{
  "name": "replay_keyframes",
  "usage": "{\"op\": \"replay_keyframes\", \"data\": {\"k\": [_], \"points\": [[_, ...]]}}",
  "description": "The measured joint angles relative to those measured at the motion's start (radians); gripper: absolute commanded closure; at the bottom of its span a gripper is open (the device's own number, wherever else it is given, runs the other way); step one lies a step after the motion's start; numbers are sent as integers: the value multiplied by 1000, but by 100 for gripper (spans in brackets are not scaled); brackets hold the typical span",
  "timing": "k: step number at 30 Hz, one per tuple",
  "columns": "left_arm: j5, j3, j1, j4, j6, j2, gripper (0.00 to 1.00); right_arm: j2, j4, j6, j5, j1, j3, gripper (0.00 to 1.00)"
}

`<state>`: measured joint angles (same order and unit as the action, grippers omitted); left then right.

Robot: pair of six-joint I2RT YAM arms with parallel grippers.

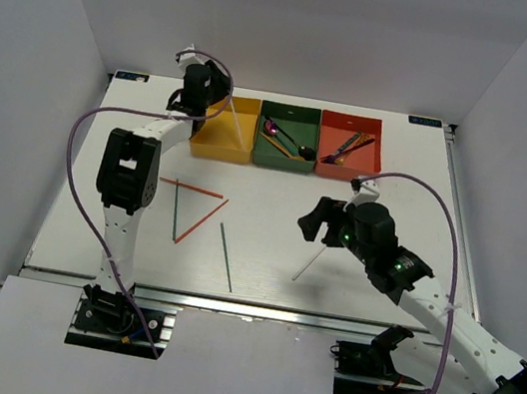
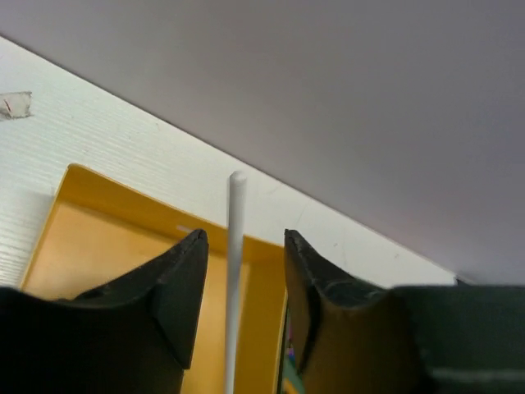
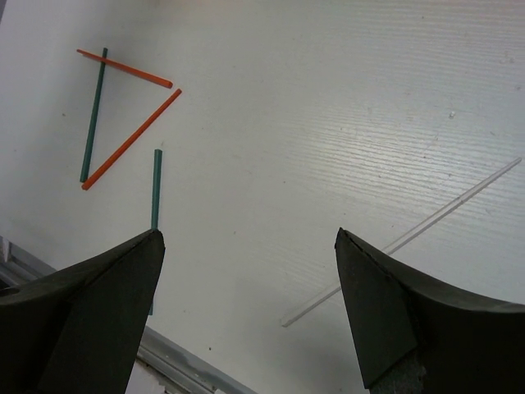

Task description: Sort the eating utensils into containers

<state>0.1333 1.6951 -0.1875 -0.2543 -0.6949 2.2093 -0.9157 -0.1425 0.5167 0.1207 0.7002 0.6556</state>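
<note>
My left gripper hovers at the yellow-orange tray's left rim. In the left wrist view its jaws are apart, with a silver chopstick standing between them and touching neither; the tray lies below. The chopstick leans across that tray. My right gripper is open and empty above the table; its wrist view shows another silver chopstick lying below, also seen from the top. Two orange-red chopsticks and two grey-green ones lie on the table.
The dark green tray holds a purple and a black spoon. The red-orange tray holds forks. White walls enclose the table on three sides. The table's metal front edge runs well away from my right gripper.
</note>
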Motion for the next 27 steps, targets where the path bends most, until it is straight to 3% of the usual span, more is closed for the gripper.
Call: {"op": "replay_keyframes", "data": {"k": [1, 3, 11, 15, 20, 23, 27], "points": [[-8, -1, 0, 0, -10, 5, 37, -11, 3, 0, 9, 0, 0, 11], [-26, -1, 0, -1, -22, 13, 2, -40, 5, 5, 34, 0, 1, 11], [-84, 1, -4, 71, -40, -33, 2, -251, -142, 126, 217, 0, 93, 11], [-88, -49, -8, 125, -21, -199, 2, -332, -225, 251, 322, 0, 136, 11], [-40, -45, -12, 159, 19, -436, 2, -354, -269, 347, 345, 0, 132, 12], [16, 16, -17, 234, 29, -494, 2, -349, -266, 375, 346, 0, 126, 11], [92, -24, -20, 380, 29, -568, 2, -340, -291, 429, 389, 12, 119, 11]]}}
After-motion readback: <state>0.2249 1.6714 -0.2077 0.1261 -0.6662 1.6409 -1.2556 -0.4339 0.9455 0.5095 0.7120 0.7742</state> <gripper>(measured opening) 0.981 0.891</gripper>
